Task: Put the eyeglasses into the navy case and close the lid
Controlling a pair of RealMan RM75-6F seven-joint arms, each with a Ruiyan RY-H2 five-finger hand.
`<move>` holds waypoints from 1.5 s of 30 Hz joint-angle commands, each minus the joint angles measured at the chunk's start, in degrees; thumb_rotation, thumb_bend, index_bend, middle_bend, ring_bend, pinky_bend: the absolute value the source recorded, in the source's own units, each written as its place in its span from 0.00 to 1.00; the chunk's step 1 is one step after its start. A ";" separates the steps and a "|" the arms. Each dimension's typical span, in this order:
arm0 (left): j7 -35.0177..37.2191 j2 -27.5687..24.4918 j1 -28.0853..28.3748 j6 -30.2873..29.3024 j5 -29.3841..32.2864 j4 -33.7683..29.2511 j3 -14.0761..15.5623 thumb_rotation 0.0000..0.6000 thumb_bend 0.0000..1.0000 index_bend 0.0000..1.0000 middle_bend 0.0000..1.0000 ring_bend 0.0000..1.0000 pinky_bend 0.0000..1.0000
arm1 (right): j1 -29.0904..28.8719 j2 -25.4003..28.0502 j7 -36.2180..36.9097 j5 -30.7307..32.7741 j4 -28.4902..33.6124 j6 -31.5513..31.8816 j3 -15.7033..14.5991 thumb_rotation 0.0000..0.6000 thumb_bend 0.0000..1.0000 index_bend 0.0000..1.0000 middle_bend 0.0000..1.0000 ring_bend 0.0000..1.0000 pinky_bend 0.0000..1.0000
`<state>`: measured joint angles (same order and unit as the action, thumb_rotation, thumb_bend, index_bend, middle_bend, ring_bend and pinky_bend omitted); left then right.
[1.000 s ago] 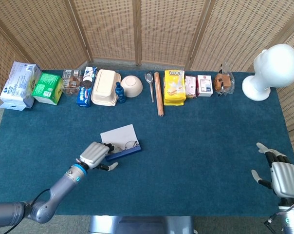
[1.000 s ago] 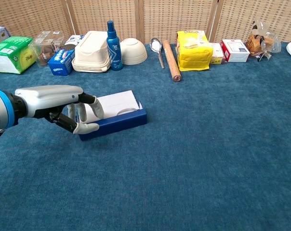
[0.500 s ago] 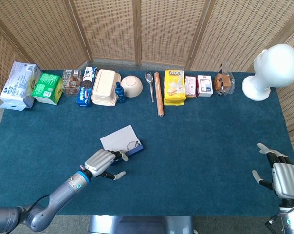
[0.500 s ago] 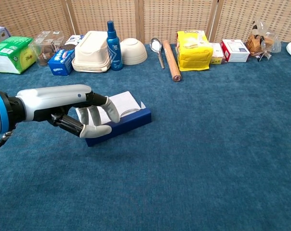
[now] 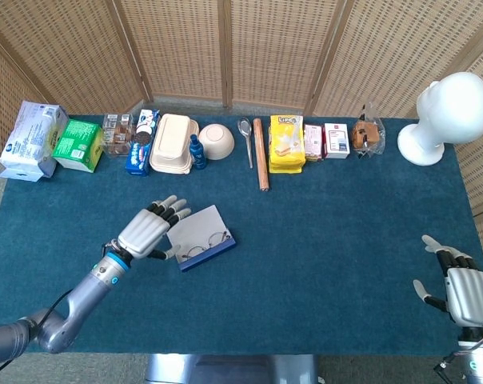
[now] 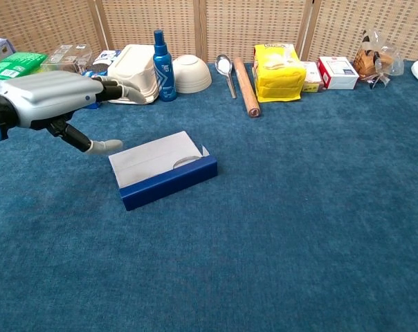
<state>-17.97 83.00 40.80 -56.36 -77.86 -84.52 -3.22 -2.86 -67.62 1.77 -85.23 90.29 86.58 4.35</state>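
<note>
Your left hand (image 5: 145, 233) has lifted off the navy case (image 6: 169, 180), fingers (image 5: 171, 210) now spread, holding nothing. The eyeglasses (image 5: 205, 242) lie inside; the lid remains open, so closing is still yours.

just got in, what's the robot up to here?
It's packing eyeglasses into a navy case. The glasses already lie in the open case. The left hand hovers open just left of it, touching nothing, and the lid isn't closed yet. The right hand sits idle at the table's near right edge.
</note>
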 commanded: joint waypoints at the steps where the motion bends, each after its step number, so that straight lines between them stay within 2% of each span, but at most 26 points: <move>1: -1.63 2.05 0.50 -0.36 -2.05 4.30 0.59 0.60 0.32 0.04 0.00 0.00 0.08 | 0.07 0.08 -0.11 -0.01 0.15 0.14 0.03 1.00 0.27 0.17 0.32 0.26 0.30; 6: -3.82 3.69 0.68 -0.93 -3.61 7.59 1.25 0.61 0.32 0.03 0.00 0.00 0.03 | 0.19 0.27 -0.22 0.00 0.42 0.33 0.06 1.00 0.27 0.17 0.32 0.26 0.30; 14: -6.96 7.10 0.34 -1.01 -4.76 12.13 2.45 0.61 0.32 0.02 0.00 0.00 0.03 | 0.67 0.68 -0.09 -0.12 0.94 1.10 0.06 1.00 0.27 0.17 0.32 0.26 0.30; 21: -7.28 8.06 -0.54 -0.80 -5.51 13.24 3.80 0.61 0.32 0.02 0.00 0.00 0.03 | 0.75 0.74 0.10 -0.20 0.99 1.09 0.02 1.00 0.27 0.17 0.32 0.26 0.31; 32: -8.37 7.43 -1.15 -0.77 -7.11 9.96 4.95 0.62 0.32 0.02 0.00 0.00 0.02 | 0.94 0.72 0.47 -0.24 0.95 1.20 -0.02 1.00 0.27 0.17 0.32 0.26 0.31; 45: -6.78 8.01 -0.08 0.73 -7.70 3.99 3.98 0.60 0.32 0.02 0.00 0.00 0.02 | 1.71 0.81 1.19 0.06 0.42 1.82 -0.12 1.00 0.27 0.17 0.32 0.26 0.31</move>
<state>-24.84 90.90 40.62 -55.74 -85.60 -80.42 0.87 -1.16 -66.80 2.93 -85.19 90.74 88.40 4.22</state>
